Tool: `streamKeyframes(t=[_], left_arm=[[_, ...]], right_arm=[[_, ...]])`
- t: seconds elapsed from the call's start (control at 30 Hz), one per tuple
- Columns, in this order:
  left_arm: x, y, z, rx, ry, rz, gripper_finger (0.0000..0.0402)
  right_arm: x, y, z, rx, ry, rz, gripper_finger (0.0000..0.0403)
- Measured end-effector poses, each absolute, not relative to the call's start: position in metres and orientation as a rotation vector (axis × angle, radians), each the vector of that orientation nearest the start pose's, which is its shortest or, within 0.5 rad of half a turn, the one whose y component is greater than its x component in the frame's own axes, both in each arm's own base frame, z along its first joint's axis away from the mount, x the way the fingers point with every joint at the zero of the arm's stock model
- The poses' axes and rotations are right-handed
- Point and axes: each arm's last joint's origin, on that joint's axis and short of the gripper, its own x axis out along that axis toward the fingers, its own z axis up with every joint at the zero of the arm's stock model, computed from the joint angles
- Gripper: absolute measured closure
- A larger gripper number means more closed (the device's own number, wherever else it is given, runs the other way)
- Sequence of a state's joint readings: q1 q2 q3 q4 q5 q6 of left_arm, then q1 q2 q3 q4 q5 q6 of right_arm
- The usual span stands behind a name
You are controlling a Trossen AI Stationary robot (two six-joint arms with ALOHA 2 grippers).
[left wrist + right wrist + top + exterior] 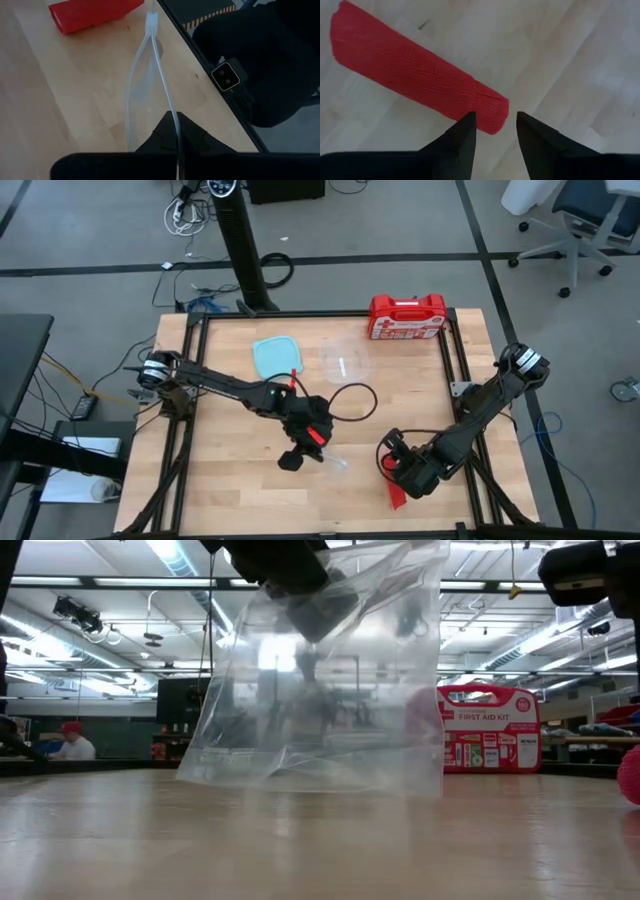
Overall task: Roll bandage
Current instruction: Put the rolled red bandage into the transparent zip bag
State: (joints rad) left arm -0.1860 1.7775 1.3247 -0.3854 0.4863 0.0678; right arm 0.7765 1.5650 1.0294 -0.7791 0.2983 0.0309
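- At about 5 o'clock on the table in the high view, we see the right gripper (492,127) low over the bright red soft cloth bandage (415,72), which lies flat on the wood at the near right edge; its fingers stand slightly apart, straddling one end of the band, holding nothing.
- Left gripper (303,442) sits near table centre, toward 6 o'clock, clamped on the rim of a clear plastic zip bag (320,690), which hangs upright.
- Risk, we judge: fingers could close on only the band's edge, so the stretchy cloth slips or bunches rather than rolls.
- Risk: band lies close to the table edge; a push could slide it off.
- Risk: the hanging bag could swing into the work if the left arm shifts.
- Surface: pale wooden tabletop (240,480) in a black frame; hard red plastic first-aid case (407,316) at 1 o'clock, pale blue square plastic container (277,359) at 11 o'clock.
- Room: grey floor with cables, office chairs at upper right, ceiling lights and a distant person in the low view.
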Motion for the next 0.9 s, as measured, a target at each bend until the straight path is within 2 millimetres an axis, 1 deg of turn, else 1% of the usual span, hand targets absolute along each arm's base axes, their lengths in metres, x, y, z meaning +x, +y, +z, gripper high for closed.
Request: streamKeyframes(t=[0.07,0.13,0.27,0.43,0.67,0.83,0.9], left_arm=[[0.374,-0.084,0.239,-0.074,0.823,-0.660,0.0401],[0.374,-0.084,0.239,-0.087,0.827,-0.660,0.0401],[0.374,-0.082,0.240,-0.127,0.831,-0.682,0.0401],[0.375,-0.077,0.240,-0.151,0.836,-0.667,0.0401],[0.375,-0.078,0.240,-0.201,0.851,-0.673,0.0401],[0.375,-0.077,0.240,-0.221,0.858,-0.665,0.0401],[0.375,-0.078,0.240,-0.224,0.860,-0.665,0.0401]], right_arm=[[0.207,0.195,0.202,-0.637,1.150,0.421,0.0266],[0.205,0.198,0.201,-0.641,1.156,0.489,0.0265],[0.202,0.204,0.200,-0.732,1.125,0.591,0.0263],[0.205,0.202,0.198,-0.831,1.103,0.596,0.0257],[0.215,0.200,0.172,-0.976,1.175,0.628,0.0249],[0.214,0.204,0.170,-1.095,1.147,0.663,0.0241],[0.213,0.204,0.170,-1.135,1.134,0.648,0.0239]])
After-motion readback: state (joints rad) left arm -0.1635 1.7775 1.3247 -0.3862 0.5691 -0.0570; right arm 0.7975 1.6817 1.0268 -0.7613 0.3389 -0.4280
